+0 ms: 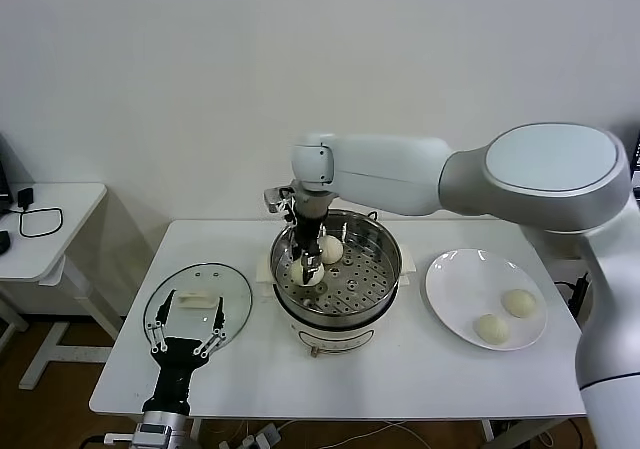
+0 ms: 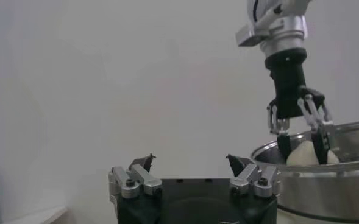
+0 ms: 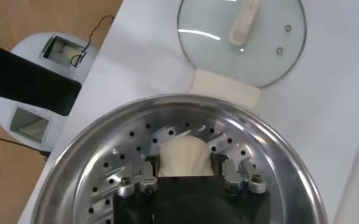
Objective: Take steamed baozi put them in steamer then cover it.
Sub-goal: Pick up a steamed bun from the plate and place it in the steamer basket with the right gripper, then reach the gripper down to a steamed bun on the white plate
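Hovering nearest the robot, left end effector (image 1: 188, 319) sits right over the glass lid (image 1: 198, 304), jaws spread wide apart, nothing between them. Left wrist view shows the same: both fingers (image 2: 133, 179) well apart. Lid lies flat on the white surface (image 1: 250, 379), its cream bar handle (image 1: 196, 300) directly under this end effector, just ahead of the fingertips.

Steamer (image 1: 385, 284) stands just beside the lid, on the side away from the left end effector and toward the right one. Shiny steel pot, perforated tray (image 3: 115, 167) inside, cream base below.

Right end effector (image 1: 303, 269) reaches down inside the steamer, pointing straight down at the tray near the pot wall on the lid side. One bun (image 1: 312, 277) sits on the tray right at its tip, framed on both sides by the end effector in the right wrist view (image 3: 182, 155). Cannot tell whether it is clamped on that bun or already loose around it. Second bun (image 1: 331, 249) rests on the tray just behind the right end effector, close to the first bun; cannot tell if they touch.

White plate (image 1: 450, 269) lies on the surface past the steamer, well apart from the right end effector. Two more buns on it: nearer bun (image 1: 491, 328) and farther bun (image 1: 519, 302), close together near the plate's outer side.
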Motion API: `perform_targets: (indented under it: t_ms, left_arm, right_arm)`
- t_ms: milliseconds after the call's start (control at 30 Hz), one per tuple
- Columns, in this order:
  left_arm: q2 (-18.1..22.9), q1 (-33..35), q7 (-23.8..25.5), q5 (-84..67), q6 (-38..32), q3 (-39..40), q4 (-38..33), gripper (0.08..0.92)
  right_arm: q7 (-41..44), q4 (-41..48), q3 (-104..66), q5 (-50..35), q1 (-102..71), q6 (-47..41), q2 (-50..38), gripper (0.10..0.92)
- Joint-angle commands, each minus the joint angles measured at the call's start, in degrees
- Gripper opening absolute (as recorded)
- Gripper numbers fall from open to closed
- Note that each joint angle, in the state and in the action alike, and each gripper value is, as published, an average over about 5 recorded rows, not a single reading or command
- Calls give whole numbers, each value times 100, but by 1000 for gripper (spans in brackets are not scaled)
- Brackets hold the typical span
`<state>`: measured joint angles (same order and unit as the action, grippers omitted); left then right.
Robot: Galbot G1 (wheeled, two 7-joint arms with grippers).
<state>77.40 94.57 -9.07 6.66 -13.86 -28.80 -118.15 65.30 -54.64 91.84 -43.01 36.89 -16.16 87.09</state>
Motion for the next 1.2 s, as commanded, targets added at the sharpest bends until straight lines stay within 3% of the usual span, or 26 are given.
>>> perform_targets:
  t_ms: [33, 200, 367, 633, 900, 1200]
  left_arm:
    - [13, 2, -9, -13, 1, -13, -2, 823]
    - [32, 10, -13, -10, 1, -16, -14, 823]
    - [48, 23, -16, 6, 11, 0, -48, 823]
    - [61, 32, -11, 70, 36, 69, -98, 823]
    - [75, 85, -11, 92, 3, 72, -141, 823]
    - [136, 162, -15, 125, 0, 47, -115, 823]
  right_arm:
    - [-77, 184, -20, 48, -182, -32, 229, 677]
    - [-121, -105, -92, 86, -58, -38, -20, 808]
    - [-41, -855, -278, 311, 381, -25, -811, 822]
    - [747, -1988, -519, 1258, 1213, 674, -3332, 823]
    - [1095, -1866, -346, 2056, 973, 1330, -5257, 823]
    - [650, -969, -1247, 2894, -1101, 1964, -5659, 823]
